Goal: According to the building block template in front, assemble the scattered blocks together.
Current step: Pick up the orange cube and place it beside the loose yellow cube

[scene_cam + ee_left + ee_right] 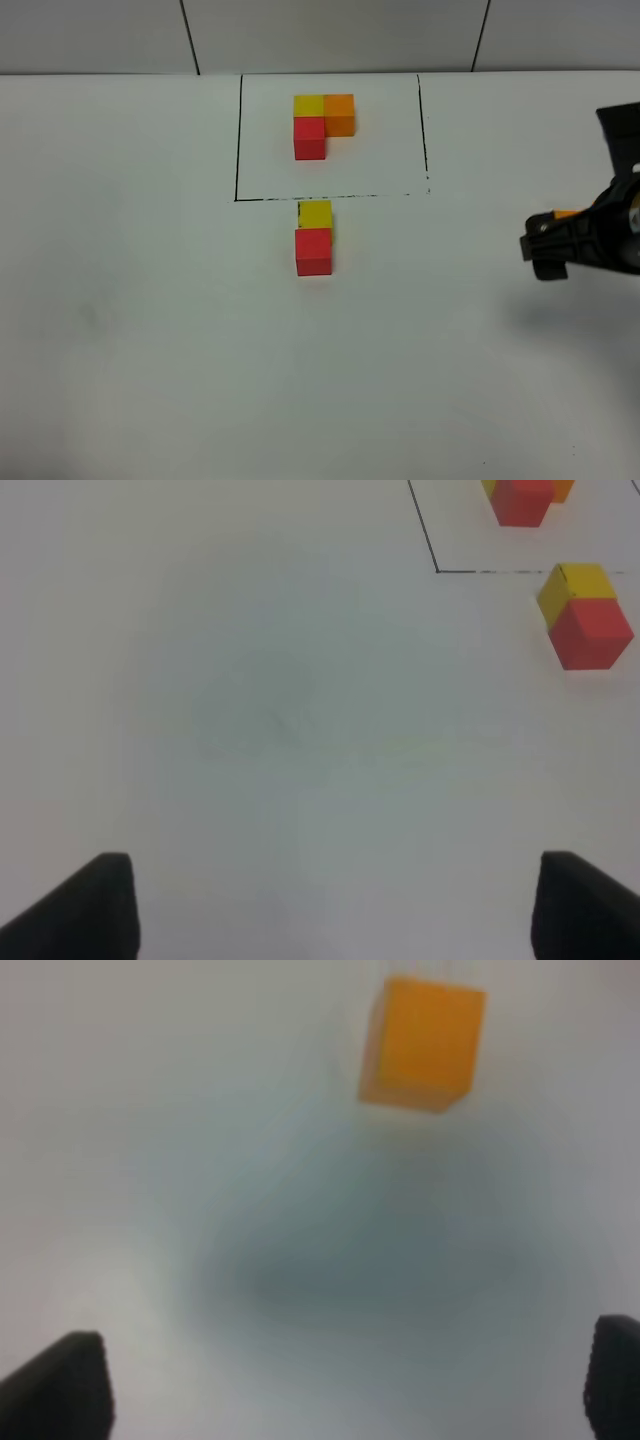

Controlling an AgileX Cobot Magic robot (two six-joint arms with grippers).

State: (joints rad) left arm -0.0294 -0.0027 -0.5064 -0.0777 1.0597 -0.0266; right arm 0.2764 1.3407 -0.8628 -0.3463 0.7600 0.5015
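Scattered blocks point(314, 230) lie in two places on the white table point(150, 330). Two of them sit just outside the black-lined rectangle point(237, 140), on its near side. The yellow cube point(316, 213) stands right at the rectangle's near line, closer to its left corner than to its right. The red cube point(313, 250) presses against the yellow cube's face that points away from the rectangle, so the pair forms a short straight row.

The orange cube point(422, 1045) lies well apart from the rectangle, out beyond its right side. In the high view only a thin orange sliver of it shows behind the right gripper point(545, 247).

Inside the rectangle, about midway across and clear of the lines, stands the building block template point(318, 125). Its yellow and orange cubes sit side by side in the far row, and its red cube joins the near face of the yellow one, making an L.

The right gripper hangs above the table beyond the rectangle's right side with its fingers point(60, 1390) spread wide. The orange cube sits ahead of the tips, not between them, and the wrist picture is blurred.

The left gripper point(335, 910) is also spread wide over bare table, pinching nothing. It is off the rectangle's near left corner, well apart from the yellow and red pair.
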